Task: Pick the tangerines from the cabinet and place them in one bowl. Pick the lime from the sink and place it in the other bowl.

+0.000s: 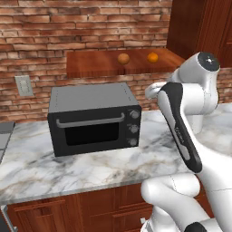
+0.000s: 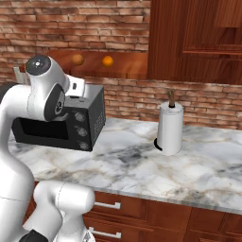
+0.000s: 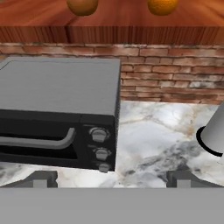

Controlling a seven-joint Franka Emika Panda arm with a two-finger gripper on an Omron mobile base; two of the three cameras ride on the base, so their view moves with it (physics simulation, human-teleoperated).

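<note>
Here my pincer (image 3: 112, 177) hangs with fingers apart and empty above the marble desk (image 1: 90, 167), beside the toaster oven (image 1: 95, 118). My arm is folded up high, hand aimed forward, likely lining up on the tangerines (image 1: 123, 58) resting side by side on the cabinet (image 1: 104, 63) shelf beyond.

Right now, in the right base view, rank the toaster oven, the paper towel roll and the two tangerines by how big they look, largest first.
1. Toaster oven, though the arm hides part of it.
2. Paper towel roll.
3. The tangerines, left and right: they look alike, so I won't rank them. They sit farther back in the cabinet, which shrinks them.
</note>
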